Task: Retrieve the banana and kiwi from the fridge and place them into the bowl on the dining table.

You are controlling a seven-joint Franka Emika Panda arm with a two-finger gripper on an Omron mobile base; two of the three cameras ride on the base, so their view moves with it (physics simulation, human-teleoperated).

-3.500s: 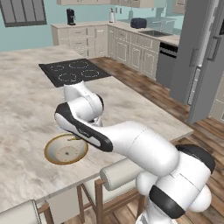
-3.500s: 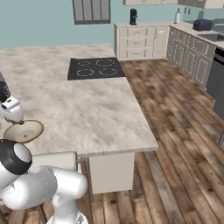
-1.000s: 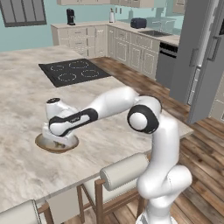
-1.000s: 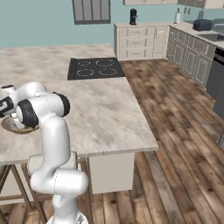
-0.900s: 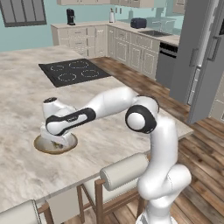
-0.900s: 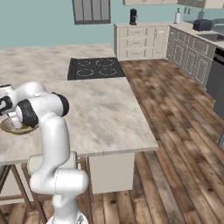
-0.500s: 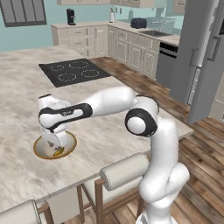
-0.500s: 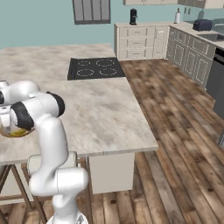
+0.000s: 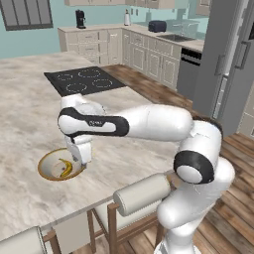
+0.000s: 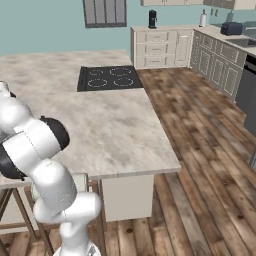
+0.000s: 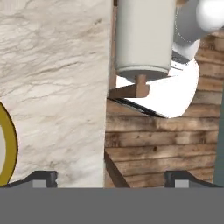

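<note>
In the left base view the bowl (image 9: 59,165) sits near the front edge of the dining table (image 9: 30,109), with the banana (image 9: 65,166) lying inside it. My gripper (image 9: 81,159) hangs just beside the bowl's right rim; in my hand view the two fingertips (image 11: 43,177) stand wide apart with nothing between them. The kiwi isn't in the bowl, so I judge the fridge (image 9: 233,64), far right, comes next. I should lift straight up before swinging, to avoid clipping the rim or the chair (image 9: 141,193) below.
</note>
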